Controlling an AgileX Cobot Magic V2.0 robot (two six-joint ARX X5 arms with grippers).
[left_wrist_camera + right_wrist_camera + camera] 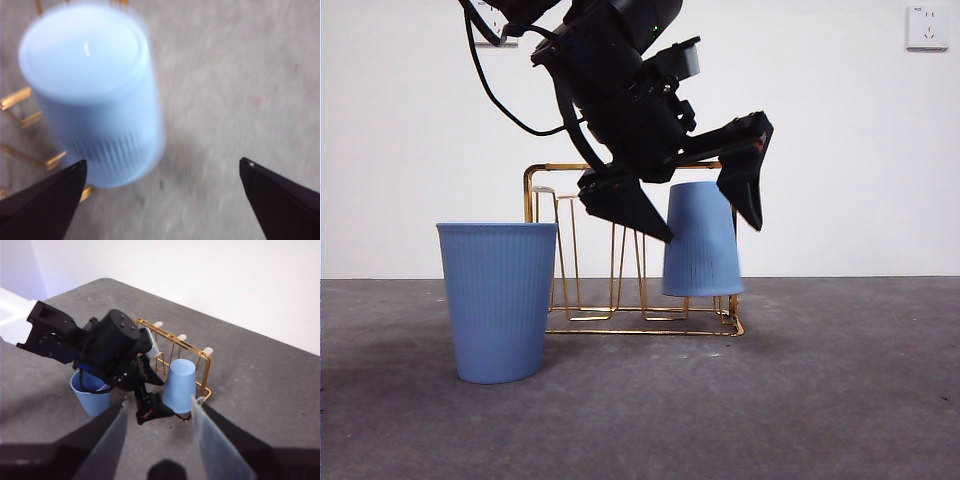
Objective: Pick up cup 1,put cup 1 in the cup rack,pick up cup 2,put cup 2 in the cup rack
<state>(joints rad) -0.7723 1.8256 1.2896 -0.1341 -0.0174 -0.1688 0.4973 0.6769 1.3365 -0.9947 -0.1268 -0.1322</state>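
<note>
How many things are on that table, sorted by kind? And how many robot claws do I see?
Blue cups: 2, one upside down on the rack, one upright beside it
Gold wire cup rack: 1
Grippers: 2, the left gripper open at the upside-down cup, the right gripper open, farther off
Total: 5

Left arm: comes in from the upper left of the front view, bent down over the tabletop.
Left tool: jaws spread wide, tips pointing down, holding nothing.
Right arm: raised high, looking down on the left arm.
Right tool: jaws apart, holding nothing.
</note>
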